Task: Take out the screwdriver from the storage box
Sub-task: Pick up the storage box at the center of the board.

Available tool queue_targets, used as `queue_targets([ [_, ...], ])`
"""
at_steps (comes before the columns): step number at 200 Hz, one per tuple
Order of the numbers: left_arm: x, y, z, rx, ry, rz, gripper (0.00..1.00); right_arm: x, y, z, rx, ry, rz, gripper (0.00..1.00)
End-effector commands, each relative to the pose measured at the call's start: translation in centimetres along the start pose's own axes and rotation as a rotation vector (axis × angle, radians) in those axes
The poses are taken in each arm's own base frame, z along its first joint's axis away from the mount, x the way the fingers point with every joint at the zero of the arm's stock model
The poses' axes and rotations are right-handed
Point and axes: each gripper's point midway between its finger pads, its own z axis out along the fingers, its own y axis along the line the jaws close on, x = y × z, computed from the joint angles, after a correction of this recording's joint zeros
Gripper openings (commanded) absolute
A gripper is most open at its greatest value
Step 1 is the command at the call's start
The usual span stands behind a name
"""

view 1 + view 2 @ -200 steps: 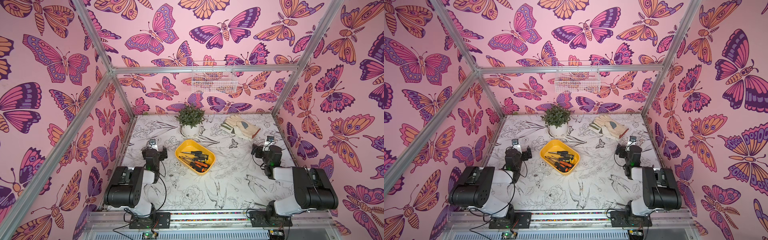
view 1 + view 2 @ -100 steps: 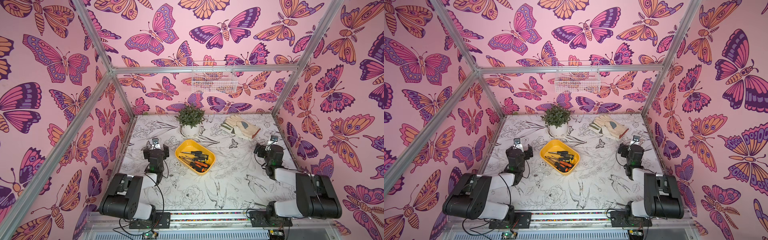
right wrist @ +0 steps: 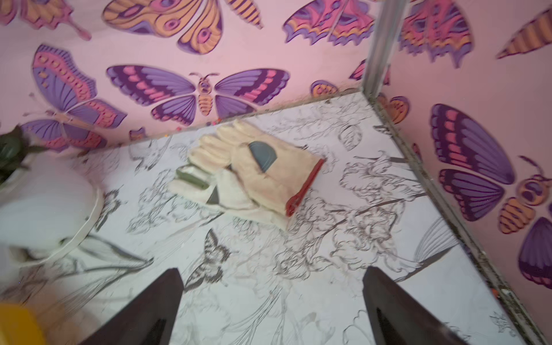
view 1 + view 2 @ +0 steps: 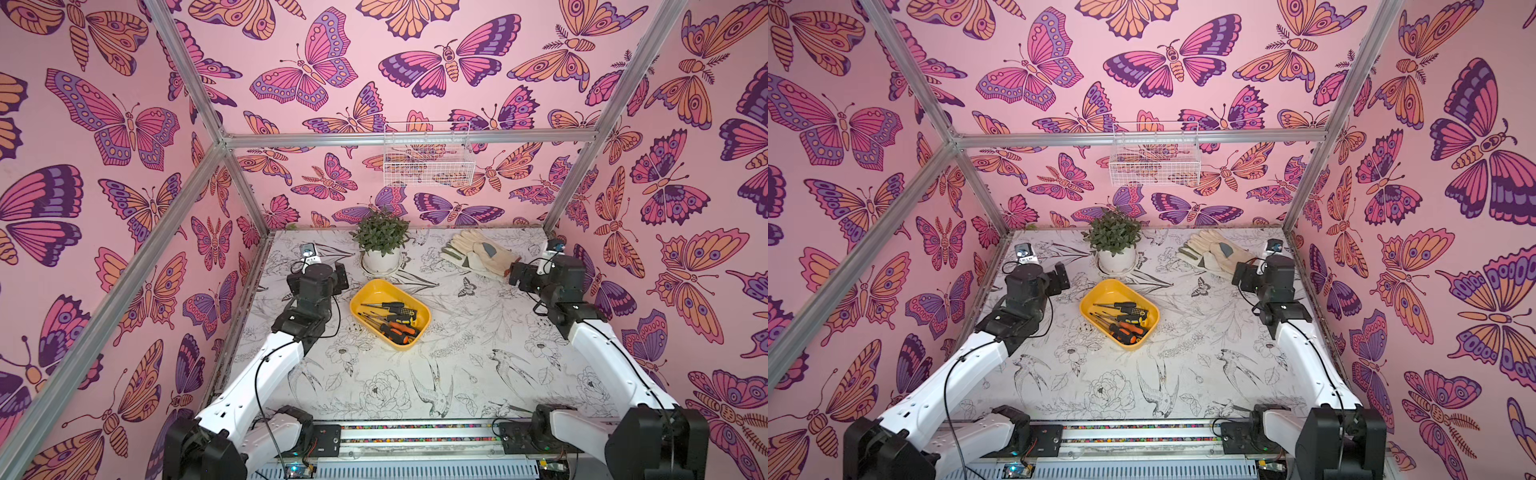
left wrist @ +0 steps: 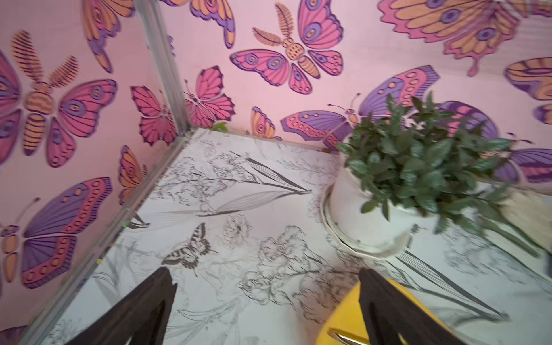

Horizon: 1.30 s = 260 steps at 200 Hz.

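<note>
My left gripper [image 5: 263,271] and right gripper [image 3: 271,270] both gape wide, holding nothing. I see the screwdrivers [image 4: 398,331], perhaps four, lying inside the yellow storage box [image 4: 374,291], centre of both top views.

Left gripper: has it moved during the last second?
Yes. The left gripper has moved toward the back wall, from beside the middle of the storage box to beside its far corner, nearer the potted plant.

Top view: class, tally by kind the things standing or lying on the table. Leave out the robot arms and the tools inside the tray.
yellow tray: 1
potted plant: 1
gloves: 2
Total: 4
</note>
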Motion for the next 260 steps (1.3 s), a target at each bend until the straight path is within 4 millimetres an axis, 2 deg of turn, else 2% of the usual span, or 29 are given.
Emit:
queue_targets([
  [1, 6.8, -1.7, -1.3, 0.109, 0.339, -0.055, 1.00, 2.6, 2.8, -1.9, -0.045, 0.146, -0.087, 0.99],
  [25, 9.4, -2.9, -1.6, 0.154, 0.452, -0.156, 1.00, 2.7, 4.9, -2.9, -0.067, 0.163, -0.115, 0.99],
  [45, 11.8, -3.0, -1.3, 0.138, 0.528, -0.196, 1.00, 2.8, 6.3, -3.2, -0.082, 0.172, -0.141, 0.99],
  [72, 14.4, -2.8, -0.7, 0.104, 0.603, -0.231, 0.98, 3.4, 7.8, -3.1, -0.100, 0.188, -0.168, 0.99],
  [96, 15.4, -3.2, -0.1, 0.098, 0.637, -0.263, 0.95, 4.3, 9.1, -2.4, -0.128, 0.208, -0.182, 0.99],
  [101, 16.4, -3.3, 0.5, 0.084, 0.670, -0.259, 0.95, 4.5, 9.3, -2.3, -0.135, 0.213, -0.182, 0.99],
  [169, 17.5, -4.8, 4.0, 0.048, 0.704, -0.290, 0.85, 6.5, 13.0, -0.9, -0.220, 0.284, -0.242, 0.98],
  [192, 18.2, -5.0, 5.2, 0.027, 0.722, -0.279, 0.76, 6.5, 13.5, -0.8, -0.226, 0.292, -0.249, 0.96],
  [215, 18.9, -5.1, 6.0, 0.012, 0.743, -0.266, 0.59, 6.7, 13.6, -0.6, -0.226, 0.302, -0.254, 0.93],
  [260, 19.1, -4.9, 6.3, 0.000, 0.738, -0.245, 0.35, 7.0, 13.7, -0.5, -0.225, 0.315, -0.253, 0.90],
])
